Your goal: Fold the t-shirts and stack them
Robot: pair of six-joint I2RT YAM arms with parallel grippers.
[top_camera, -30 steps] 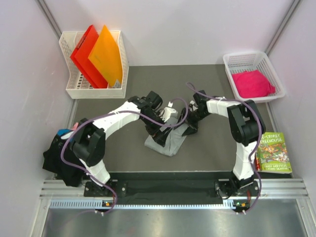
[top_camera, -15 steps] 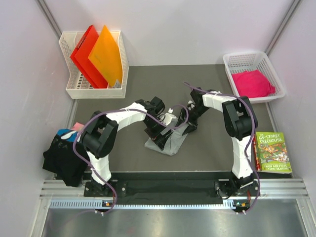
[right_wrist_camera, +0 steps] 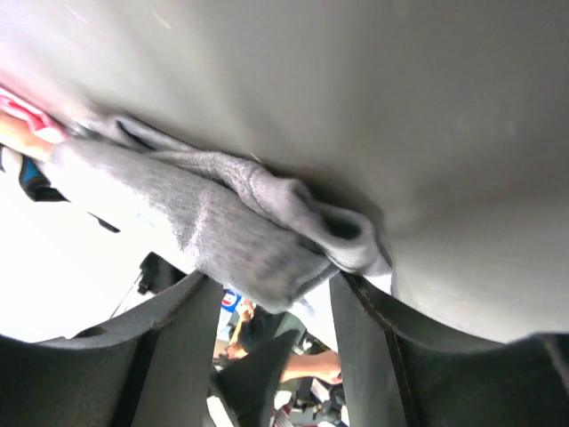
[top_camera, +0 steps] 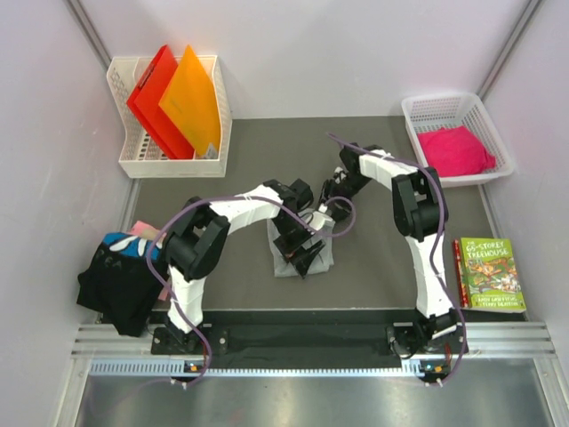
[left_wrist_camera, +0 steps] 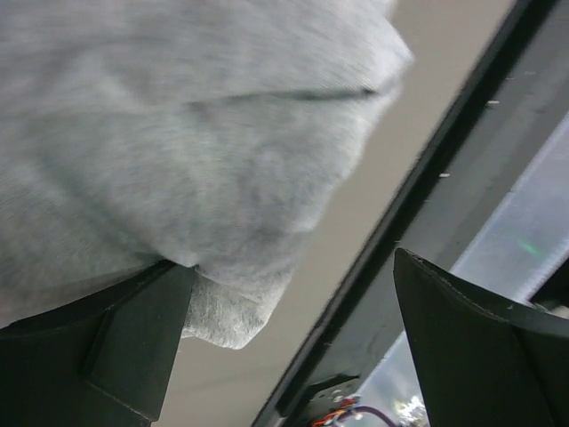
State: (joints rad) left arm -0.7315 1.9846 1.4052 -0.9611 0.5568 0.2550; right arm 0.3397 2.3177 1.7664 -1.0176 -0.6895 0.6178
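Far left, the black tee point(top_camera: 111, 289) sits heaped at the table point(top_camera: 382, 267) edge, well apart from the work. Mid-table lies the grey tee point(top_camera: 324, 256), a compact bundle w/ its long axis running near-to-far. The left gripper point(top_camera: 300, 246) is right on top of its middle. Its jaws stand wide apart, clamped on nothing, one finger tucked against the cloth's underside edge and the other out over bare table. Just right and farther back, the right gripper point(top_camera: 331, 191) meets the bundle's far end. Its jaws are part-way apart and straddle a bunched grey fold that fills the gap btwn them; can't tell if they truly pinch it yet. So the R arm is nearer the far edge and prob. about to open, w/ the L arm placed to pin. Far right, the pink tee point(top_camera: 455, 151) waits in the basket point(top_camera: 411, 111), unfolded.
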